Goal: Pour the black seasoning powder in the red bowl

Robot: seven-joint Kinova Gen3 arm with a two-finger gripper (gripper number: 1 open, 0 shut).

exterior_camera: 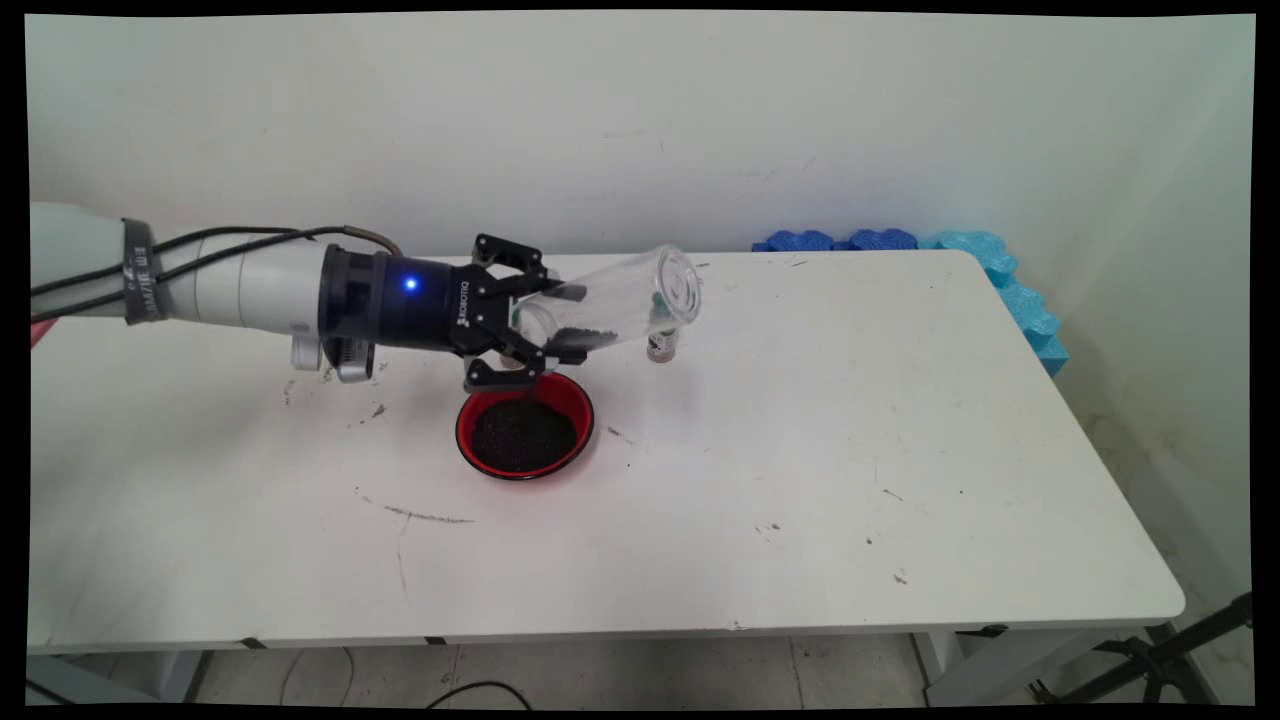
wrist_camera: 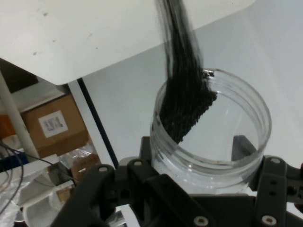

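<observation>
My gripper (exterior_camera: 572, 320) is shut on a clear plastic jar (exterior_camera: 625, 293), which it holds nearly on its side above the table (exterior_camera: 800, 450). The jar's base points right and slightly up, and its mouth hangs over a red bowl (exterior_camera: 577, 398). Dark grains (exterior_camera: 590, 338) lie along the jar's lower wall and more fill the bowl. In the hand view the jar (wrist_camera: 246, 123) sits between my gripper (wrist_camera: 203, 156) fingers, and a stream of black grains (wrist_camera: 182, 71) runs out over its rim.
A small bottle (exterior_camera: 660, 347) stands just behind the jar on the table. Blue foam pieces (exterior_camera: 1000, 270) line the far right corner. Dark specks are scattered across the tabletop. The hand view shows a cardboard box (wrist_camera: 54, 125) beyond the table edge.
</observation>
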